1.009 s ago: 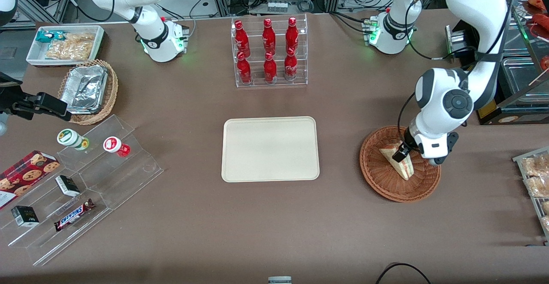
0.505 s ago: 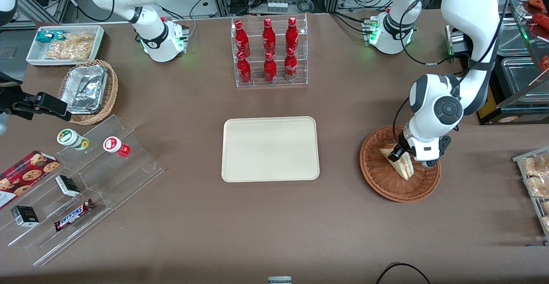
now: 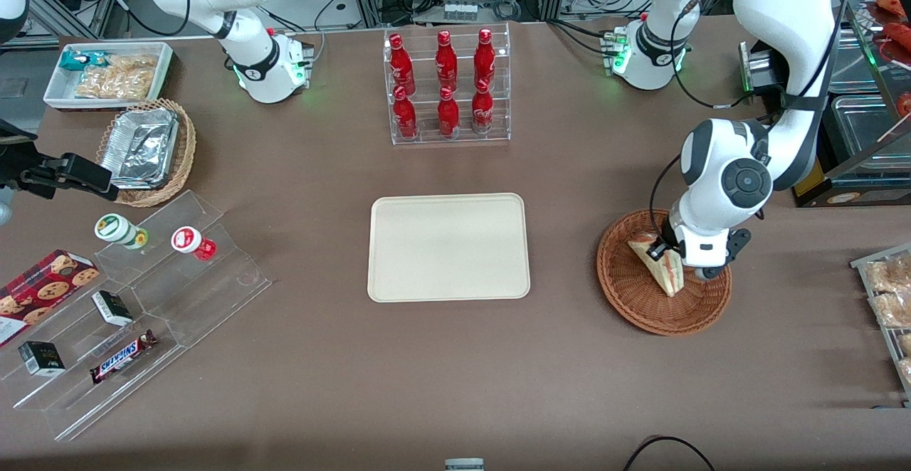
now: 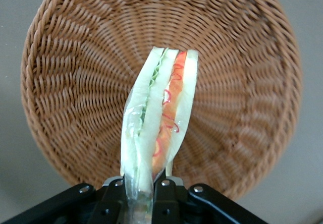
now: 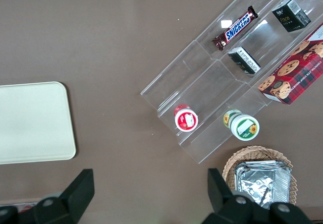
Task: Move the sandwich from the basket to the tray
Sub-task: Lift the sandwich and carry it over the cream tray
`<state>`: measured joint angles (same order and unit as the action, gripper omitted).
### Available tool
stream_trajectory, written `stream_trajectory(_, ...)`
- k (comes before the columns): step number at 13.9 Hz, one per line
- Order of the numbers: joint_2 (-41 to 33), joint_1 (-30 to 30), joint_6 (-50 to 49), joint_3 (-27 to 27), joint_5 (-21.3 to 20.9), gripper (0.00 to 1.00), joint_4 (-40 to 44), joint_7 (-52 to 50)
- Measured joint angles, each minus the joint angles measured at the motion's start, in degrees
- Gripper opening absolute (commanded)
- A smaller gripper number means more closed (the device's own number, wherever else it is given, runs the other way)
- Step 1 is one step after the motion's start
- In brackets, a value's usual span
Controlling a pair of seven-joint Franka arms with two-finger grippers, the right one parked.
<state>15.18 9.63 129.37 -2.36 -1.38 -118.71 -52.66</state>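
Since 1 s ago gripper (image 4: 140,193) w/ sandwich (image 4: 157,118) has risen slightly over basket (image 3: 633,300); fingers pinch one corner only — wedge could slip out en route to tray (image 3: 448,247).

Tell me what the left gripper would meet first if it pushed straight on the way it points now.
Shut on the sandwich, the left gripper points down into the basket. Probably the sandwich's leading edge would reach the woven floor first; the gap is unclear.

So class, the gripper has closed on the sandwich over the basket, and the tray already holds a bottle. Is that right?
Not quite. The tray holds nothing, as the front view shows. The rest stands: the gripper is shut on the sandwich over the basket.
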Motion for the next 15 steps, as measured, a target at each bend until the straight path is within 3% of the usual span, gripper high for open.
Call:
stream_trajectory(4,-0.47,5.02,-12.07,-0.35,0.0,0.09,8.97,4.69)
stream_trajectory(11,7.86,18.53,-13.26,-0.88,0.43,0.08,19.21,5.47)
stream_trajectory(15,16.23,26.17,-13.23,-1.44,0.93,0.08,28.06,-0.96)
